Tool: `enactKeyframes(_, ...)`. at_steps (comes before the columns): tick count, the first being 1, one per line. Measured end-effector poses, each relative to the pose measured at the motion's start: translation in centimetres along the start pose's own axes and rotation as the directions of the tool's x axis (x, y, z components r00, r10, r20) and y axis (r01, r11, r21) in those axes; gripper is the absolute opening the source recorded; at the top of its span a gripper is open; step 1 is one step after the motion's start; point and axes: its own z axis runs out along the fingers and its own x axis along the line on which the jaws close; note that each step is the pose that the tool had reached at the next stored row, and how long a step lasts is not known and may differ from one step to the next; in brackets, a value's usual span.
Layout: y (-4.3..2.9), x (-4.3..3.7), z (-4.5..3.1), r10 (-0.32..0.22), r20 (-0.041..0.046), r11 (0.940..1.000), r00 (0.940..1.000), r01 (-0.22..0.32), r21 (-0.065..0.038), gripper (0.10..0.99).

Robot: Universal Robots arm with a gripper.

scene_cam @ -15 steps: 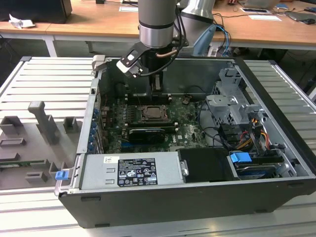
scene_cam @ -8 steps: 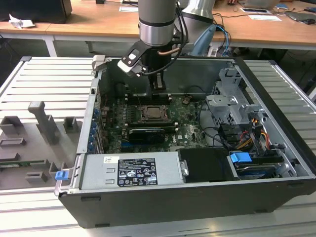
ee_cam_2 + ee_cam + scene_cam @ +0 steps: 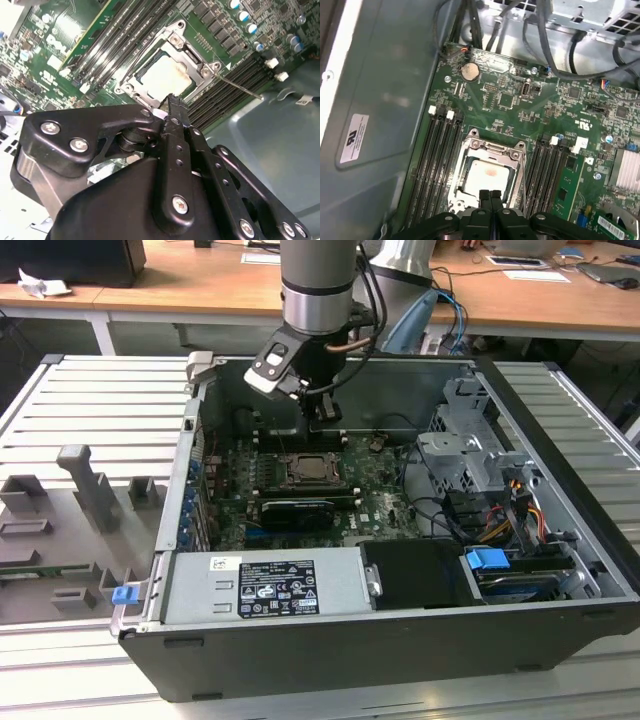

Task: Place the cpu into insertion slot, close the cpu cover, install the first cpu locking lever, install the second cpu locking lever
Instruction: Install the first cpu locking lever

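Cpu (image 3: 488, 178), 1x, is lying flat in the insertion slot (image 3: 456, 200), pale face up w/ a faint stain near its middle. 1 cpu cover (image 3: 492, 150) is lying down around it, framing the chip through its cut-out. The slot is sitting on the green board (image 3: 510, 100) btwn 2 banks of long black memory slots (image 3: 432, 165), 1 bank each side. In the second wrist view 1 thin lever rod (image 3: 242, 89) is sticking out from a socket corner, across the slots. The gripper (image 3: 490, 194) is hanging just above the socket edge, its 2 fingers pressed together, tips touching, nothing btwn them. 1 round coin cell (image 3: 469, 71) is sitting further along the board. In the exterior view, 1 arm is reaching down into 1 open pc case (image 3: 400, 640).
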Motion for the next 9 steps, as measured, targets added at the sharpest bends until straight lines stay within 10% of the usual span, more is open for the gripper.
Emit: enactKeyframes(9,0.00,0.00,0.08,-0.173,-0.0090,0.9850,0.9849,0.173,0.003,0.106)
